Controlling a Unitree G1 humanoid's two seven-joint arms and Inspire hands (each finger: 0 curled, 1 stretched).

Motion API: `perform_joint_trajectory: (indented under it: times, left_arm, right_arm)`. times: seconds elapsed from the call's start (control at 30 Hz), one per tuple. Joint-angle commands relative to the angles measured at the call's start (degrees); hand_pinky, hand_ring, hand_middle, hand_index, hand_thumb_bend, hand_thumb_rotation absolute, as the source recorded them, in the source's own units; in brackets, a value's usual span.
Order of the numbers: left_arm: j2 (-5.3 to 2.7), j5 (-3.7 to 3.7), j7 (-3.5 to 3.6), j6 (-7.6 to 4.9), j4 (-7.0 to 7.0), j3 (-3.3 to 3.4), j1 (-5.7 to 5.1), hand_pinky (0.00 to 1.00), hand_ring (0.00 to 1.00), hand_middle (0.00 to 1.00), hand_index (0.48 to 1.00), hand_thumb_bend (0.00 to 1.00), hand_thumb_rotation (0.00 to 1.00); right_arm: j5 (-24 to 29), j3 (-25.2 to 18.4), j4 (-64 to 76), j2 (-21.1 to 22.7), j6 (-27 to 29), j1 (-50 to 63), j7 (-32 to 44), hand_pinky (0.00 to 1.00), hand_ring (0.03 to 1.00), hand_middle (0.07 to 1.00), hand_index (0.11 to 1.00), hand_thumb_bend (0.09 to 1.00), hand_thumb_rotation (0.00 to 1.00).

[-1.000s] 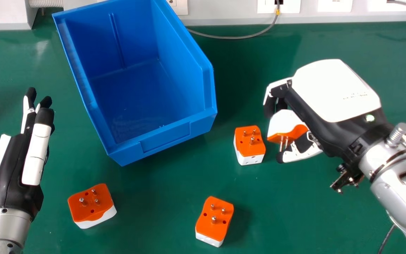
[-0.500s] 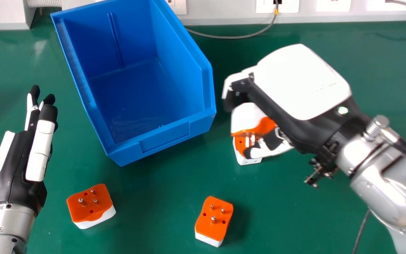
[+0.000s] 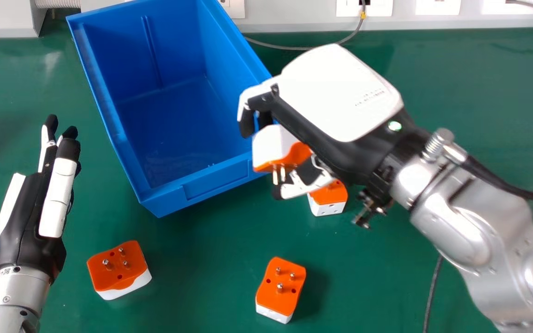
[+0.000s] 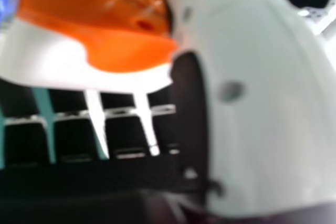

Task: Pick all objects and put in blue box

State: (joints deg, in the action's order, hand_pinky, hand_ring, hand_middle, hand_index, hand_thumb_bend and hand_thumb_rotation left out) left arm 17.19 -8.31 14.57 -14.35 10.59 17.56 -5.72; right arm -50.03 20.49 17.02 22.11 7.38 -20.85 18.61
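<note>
Orange-and-white plastic plug adapter [image 3: 269, 142] sat at frame centre, pinched by the curled fingers and thumb of your right hand [image 3: 336, 95]. Your best move seemed lifting it over the blue plastic box [image 3: 213, 181], upper left, and releasing low inside. You had one box, one held adapter, three loose adapters [image 3: 118, 273] [image 3: 285, 293] [image 3: 329, 198] on the green worktop [image 3: 197, 286]. Your left hand [image 3: 26, 231], lower left, had straight fingers.
</note>
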Motion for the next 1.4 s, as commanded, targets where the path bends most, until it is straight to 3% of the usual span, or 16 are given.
perform_joint_trajectory:
  times: [0.0,0.1,0.23,0.4,0.57,0.93,1.2,1.37]
  left_arm:
    - [0.87,0.36,-0.26,-0.93,-1.05,0.11,0.45,1.00,1.00,1.00,1.000,0.81,1.00]
    - [0.81,0.34,-0.24,-1.09,-1.03,0.03,0.35,1.00,1.00,1.00,1.000,0.82,1.00]
    - [0.56,-0.22,-0.01,-0.26,-2.50,-0.13,-0.26,1.00,1.00,1.00,1.000,0.82,1.00]
    - [0.45,-0.78,0.24,0.28,-3.19,-0.12,-0.60,1.00,1.00,1.00,1.000,0.81,1.00]
    - [0.30,-0.40,-0.18,-0.25,-2.09,-0.10,-0.37,1.00,1.00,1.00,1.000,0.81,1.00]
    - [-0.16,0.57,-1.45,0.73,-4.96,-0.92,-1.82,1.00,1.00,1.00,1.000,0.79,1.00]
    - [-0.36,0.57,-1.67,1.86,-6.47,-1.29,-2.40,1.00,1.00,1.00,1.000,0.80,1.00]
    - [-0.44,0.50,-1.71,1.85,-6.65,-1.49,-2.61,1.00,1.00,1.00,1.000,0.80,1.00]
  right_arm:
    - [-0.1,0.4,-1.4,-1.6,0.1,-3.7,-1.0,0.31,0.422,0.517,0.534,0.491,0.00]
    - [0.0,1.2,-3.7,-3.1,0.3,-5.4,-1.6,0.32,0.422,0.517,0.532,0.492,0.00]
    - [-1.0,2.6,-7.8,-4.7,1.0,-8.1,-3.6,0.32,0.421,0.516,0.526,0.492,0.00]
    - [-1.5,3.9,-12.6,-7.2,0.8,-11.1,-5.6,0.33,0.417,0.513,0.515,0.494,0.00]
    - [-1.7,5.4,-18.6,-9.8,0.9,-14.9,-7.9,0.33,0.416,0.510,0.508,0.495,0.00]
    - [-2.4,8.7,-31.7,-14.7,-0.1,-24.3,-11.3,0.33,0.409,0.508,0.522,0.494,0.00]
    - [-3.1,11.5,-42.5,-17.3,-0.4,-29.9,-15.5,0.32,0.416,0.512,0.526,0.493,0.00]
    - [-3.1,12.8,-48.7,-18.6,-0.2,-32.6,-17.8,0.32,0.421,0.517,0.518,0.494,0.00]
